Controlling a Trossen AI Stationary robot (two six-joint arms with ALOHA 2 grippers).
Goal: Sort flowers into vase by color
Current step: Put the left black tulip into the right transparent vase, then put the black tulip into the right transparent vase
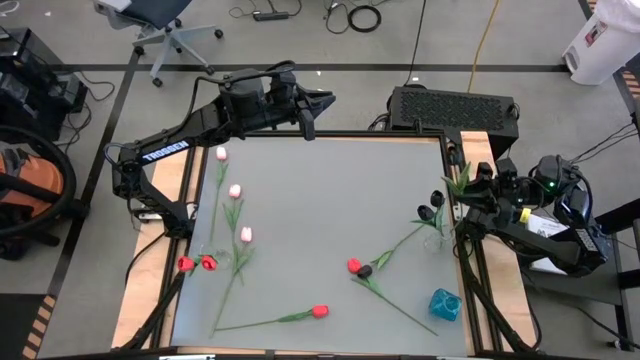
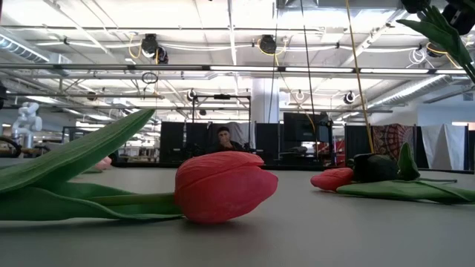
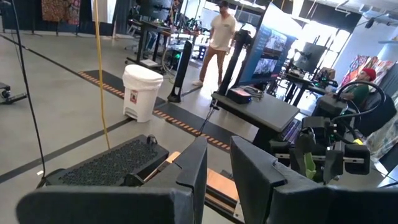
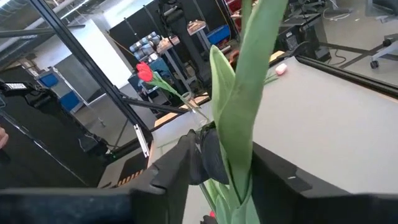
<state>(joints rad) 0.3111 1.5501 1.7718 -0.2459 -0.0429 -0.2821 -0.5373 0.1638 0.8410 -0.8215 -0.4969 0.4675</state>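
Smooth waxy red tulip (image 2: 223, 185); long flat green leaf (image 2: 70, 159).

Grey surface (image 1: 330, 200) under me. Teal cube-like object (image 1: 445, 304) near my right edge. Black perforated box (image 1: 452, 105) past the far edge. Office chair (image 1: 165, 25) far left, white bin (image 3: 140, 92) far right, person (image 3: 216, 38) standing beyond.

Three pink tulips (image 1: 234, 191), four red tulips (image 1: 320, 311).
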